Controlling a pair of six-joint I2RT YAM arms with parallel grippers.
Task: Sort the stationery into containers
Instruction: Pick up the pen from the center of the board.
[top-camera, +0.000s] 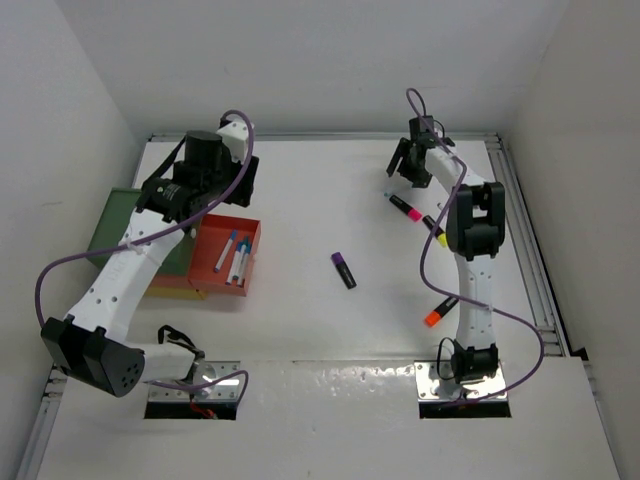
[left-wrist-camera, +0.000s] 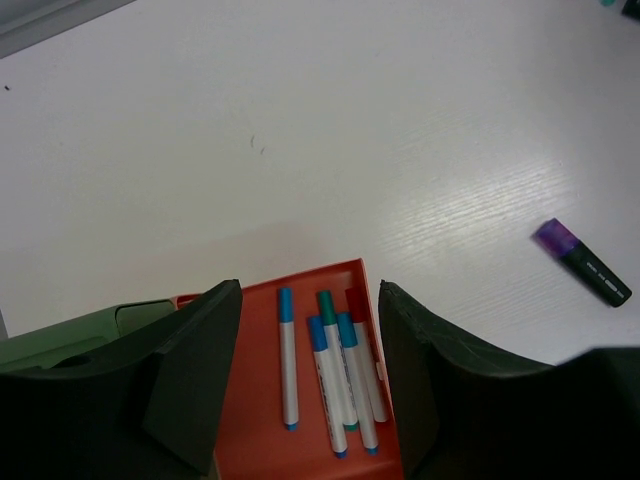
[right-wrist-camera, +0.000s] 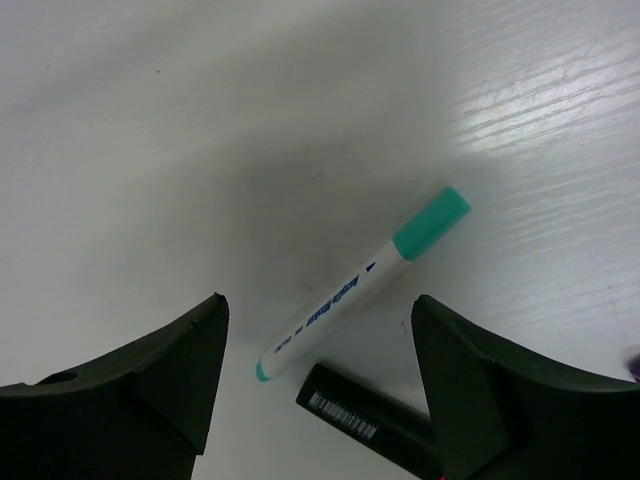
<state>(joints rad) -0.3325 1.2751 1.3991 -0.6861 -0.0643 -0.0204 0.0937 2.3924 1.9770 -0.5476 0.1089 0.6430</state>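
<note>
Right beneath the wide right claw (right-wrist-camera: 318, 305): teal-capped pen (right-wrist-camera: 360, 285), dark highlighter (right-wrist-camera: 365, 422) alongside.

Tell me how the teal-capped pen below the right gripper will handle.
The teal-capped pen looks rigid plastic: probably stiff and light. Its round barrel lies flat on the smooth table, so a sideways nudge may roll it.

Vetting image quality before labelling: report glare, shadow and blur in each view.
Top external: even light, glare on the table by the arm bases. Left wrist: sheen by the purple highlighter; left claw dark, soft. Right wrist: right claw's shadow around the teal-capped pen, glare streaks upper right.
</note>
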